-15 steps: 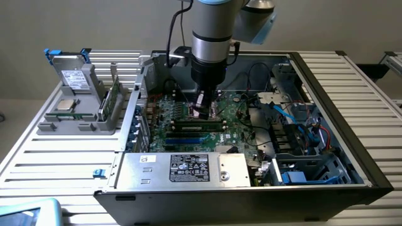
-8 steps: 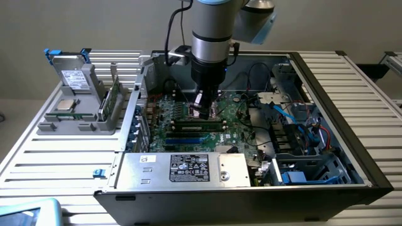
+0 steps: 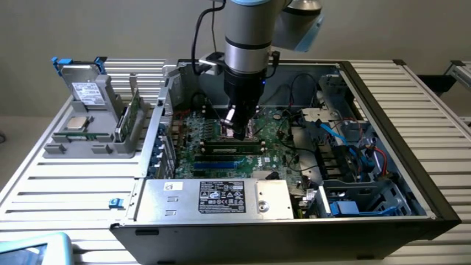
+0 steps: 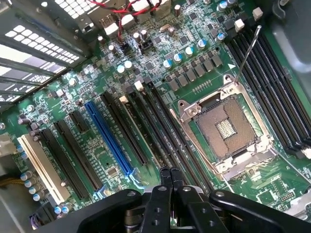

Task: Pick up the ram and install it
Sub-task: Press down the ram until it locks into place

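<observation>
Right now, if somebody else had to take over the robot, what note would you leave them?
Gripper: shut, holding nothing, low over the motherboard inside the open computer case.
Ram: a green stick standing in a black slot, right by the fingertips.
Done: the ram looks placed in its slot.
Left: I cannot tell whether it is pushed fully home.
Also: a second green stick stands in the grey rack outside the case.

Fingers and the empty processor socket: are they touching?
Apart. In the wrist view, slots lie between the shut fingers and the socket.
</observation>
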`<state>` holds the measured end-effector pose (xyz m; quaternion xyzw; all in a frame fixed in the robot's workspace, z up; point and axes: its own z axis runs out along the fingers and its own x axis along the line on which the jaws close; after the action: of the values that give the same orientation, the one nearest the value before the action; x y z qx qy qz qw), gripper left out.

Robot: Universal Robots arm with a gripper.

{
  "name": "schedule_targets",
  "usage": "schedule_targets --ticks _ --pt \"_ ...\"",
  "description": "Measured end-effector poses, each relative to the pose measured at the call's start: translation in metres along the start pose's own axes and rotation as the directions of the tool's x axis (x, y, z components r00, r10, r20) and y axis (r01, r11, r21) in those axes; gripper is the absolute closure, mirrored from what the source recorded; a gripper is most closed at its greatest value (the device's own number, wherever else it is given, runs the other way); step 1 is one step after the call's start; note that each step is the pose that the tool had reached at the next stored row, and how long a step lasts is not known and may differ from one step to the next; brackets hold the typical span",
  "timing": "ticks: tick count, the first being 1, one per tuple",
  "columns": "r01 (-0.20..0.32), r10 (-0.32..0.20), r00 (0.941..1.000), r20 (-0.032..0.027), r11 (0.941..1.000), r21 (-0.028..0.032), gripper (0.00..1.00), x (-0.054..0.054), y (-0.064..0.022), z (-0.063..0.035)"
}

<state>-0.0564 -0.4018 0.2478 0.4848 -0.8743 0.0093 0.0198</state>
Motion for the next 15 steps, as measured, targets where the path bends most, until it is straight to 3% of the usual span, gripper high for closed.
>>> schedule_targets --ticks 9,15 --pt "-0.104 0.104 0.9946 0.0038 0.9946 0.0010 0.89 0.0000 -0.0001 0.0000" --pt "-0.154 0.154 0.9879 0.0164 0.9879 0.0154 0.89 0.0000 0.0000 0.0000"
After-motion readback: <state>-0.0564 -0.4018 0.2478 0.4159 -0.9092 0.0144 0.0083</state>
